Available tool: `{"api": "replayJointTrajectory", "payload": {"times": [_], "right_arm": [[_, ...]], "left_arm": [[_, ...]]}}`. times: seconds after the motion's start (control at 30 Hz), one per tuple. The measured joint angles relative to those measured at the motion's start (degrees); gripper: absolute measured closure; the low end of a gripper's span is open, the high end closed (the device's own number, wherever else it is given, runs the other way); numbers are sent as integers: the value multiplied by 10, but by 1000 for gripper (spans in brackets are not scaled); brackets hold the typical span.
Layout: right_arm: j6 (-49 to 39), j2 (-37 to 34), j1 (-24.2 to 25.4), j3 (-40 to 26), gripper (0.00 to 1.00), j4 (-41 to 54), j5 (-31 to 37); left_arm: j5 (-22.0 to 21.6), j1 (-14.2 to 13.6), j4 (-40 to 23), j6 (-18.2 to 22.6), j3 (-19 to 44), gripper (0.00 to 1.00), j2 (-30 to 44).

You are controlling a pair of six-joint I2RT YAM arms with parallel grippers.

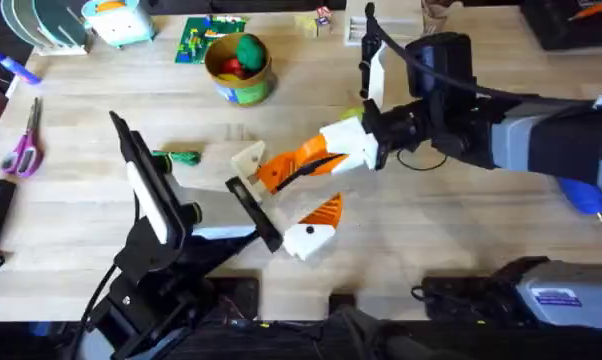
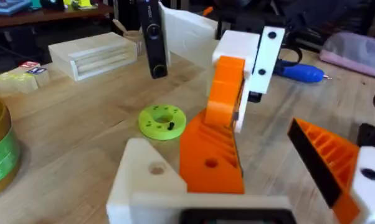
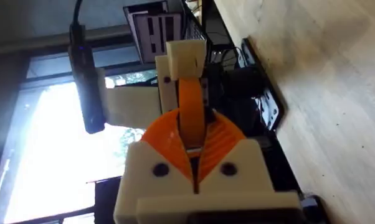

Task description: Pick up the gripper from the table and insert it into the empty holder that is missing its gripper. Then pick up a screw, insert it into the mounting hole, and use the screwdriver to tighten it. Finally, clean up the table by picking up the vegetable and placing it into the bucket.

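Gripper [image 1: 299,160] — ribbed orange wedge

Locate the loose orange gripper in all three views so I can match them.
Overhead: the gripper is mid-table, clamped in the right pincer.
Left wrist: the gripper stands at centre, ribbed face showing.
Right wrist: the gripper is a narrow orange strip at centre, between the pincer's pads.
Shared landmark: the holder, a bare white block right by the gripper.
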State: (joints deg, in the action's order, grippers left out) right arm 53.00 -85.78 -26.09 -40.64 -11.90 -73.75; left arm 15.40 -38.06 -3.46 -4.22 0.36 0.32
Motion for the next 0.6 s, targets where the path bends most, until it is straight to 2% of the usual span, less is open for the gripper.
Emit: {"api": "replayJointTrajectory", "payload": {"times": [0.23,0.6], "right_arm": [[38,0,-2,1,993,-66,28],[91,0,-4,1,993,-75,76]], "left_arm": [[-2,1,1,-1,0,8,0],[-4,1,0,-2,0,8,0]]}}
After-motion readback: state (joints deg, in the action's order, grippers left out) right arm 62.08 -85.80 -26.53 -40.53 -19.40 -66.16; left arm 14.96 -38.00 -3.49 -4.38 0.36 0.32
